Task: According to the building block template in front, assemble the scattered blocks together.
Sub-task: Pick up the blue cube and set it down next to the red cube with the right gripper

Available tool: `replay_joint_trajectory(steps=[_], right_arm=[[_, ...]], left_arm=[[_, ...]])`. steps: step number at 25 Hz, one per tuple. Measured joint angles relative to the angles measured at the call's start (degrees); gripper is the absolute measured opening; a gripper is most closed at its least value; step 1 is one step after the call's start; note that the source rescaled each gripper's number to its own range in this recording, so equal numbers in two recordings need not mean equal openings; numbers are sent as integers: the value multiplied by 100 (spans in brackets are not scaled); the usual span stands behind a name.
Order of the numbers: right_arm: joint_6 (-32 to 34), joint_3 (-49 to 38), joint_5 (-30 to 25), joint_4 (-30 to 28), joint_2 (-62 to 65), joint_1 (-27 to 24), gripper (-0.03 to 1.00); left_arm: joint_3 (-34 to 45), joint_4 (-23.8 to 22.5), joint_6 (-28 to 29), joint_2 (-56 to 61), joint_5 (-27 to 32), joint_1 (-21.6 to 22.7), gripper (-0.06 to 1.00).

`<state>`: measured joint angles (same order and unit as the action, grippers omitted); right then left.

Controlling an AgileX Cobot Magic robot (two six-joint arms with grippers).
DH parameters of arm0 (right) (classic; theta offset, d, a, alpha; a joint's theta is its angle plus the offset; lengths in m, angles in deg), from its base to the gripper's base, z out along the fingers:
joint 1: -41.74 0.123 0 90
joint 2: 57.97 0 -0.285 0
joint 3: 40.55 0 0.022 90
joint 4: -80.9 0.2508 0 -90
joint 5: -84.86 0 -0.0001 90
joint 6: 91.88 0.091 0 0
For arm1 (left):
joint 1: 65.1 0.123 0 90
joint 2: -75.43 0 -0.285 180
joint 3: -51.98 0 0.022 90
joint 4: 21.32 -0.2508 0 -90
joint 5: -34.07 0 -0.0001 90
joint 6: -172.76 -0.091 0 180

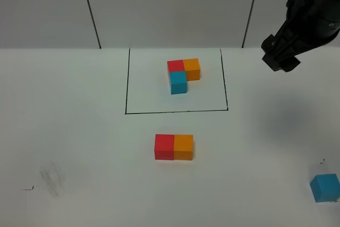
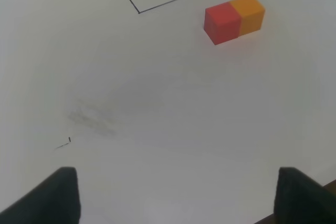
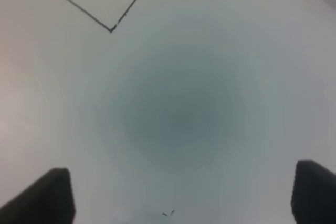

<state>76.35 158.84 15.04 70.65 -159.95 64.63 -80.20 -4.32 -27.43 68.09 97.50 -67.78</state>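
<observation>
The building block template (image 1: 182, 74) is a red, orange and blue L-shaped trio inside a thin black rectangle (image 1: 127, 83) at the table's back middle. In front of it a loose red cube (image 1: 164, 146) and a loose orange cube (image 1: 183, 147) sit side by side, touching; they also show in the left wrist view, red cube (image 2: 222, 22) and orange cube (image 2: 249, 14). The loose light blue cube (image 1: 325, 187) lies alone at the front right. My right gripper (image 1: 280, 57) hovers high at the back right, open and empty (image 3: 181, 190). My left gripper (image 2: 176, 195) is open and empty, out of the high view.
The white table (image 1: 79, 131) has a grey smudge (image 1: 51, 178) at the front left and small black marks. A corner of the black rectangle (image 3: 111, 28) shows in the right wrist view. Wall panels stand behind the table.
</observation>
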Motion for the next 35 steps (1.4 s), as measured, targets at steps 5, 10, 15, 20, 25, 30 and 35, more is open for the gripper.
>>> replay_joint_trajectory(steps=[5, 10, 15, 20, 25, 30, 35], right_arm=[[408, -12, -3, 80, 344, -29, 73], [512, -311, -2, 55, 655, -31, 73], [346, -1287, 3, -494, 1171, -31, 73], [-379, -1921, -34, -911, 1636, -36, 73], [-1147, -2035, -34, -845, 1799, -36, 73], [-1686, -2089, -39, -973, 1810, -36, 73], [-1829, -2089, -35, -656, 1887, -36, 73]], left_arm=[[0, 0, 0, 0, 0, 0, 85], [0, 0, 0, 0, 0, 0, 85], [0, 0, 0, 0, 0, 0, 85], [0, 0, 0, 0, 0, 0, 85], [0, 0, 0, 0, 0, 0, 85], [0, 0, 0, 0, 0, 0, 85], [0, 0, 0, 0, 0, 0, 85]])
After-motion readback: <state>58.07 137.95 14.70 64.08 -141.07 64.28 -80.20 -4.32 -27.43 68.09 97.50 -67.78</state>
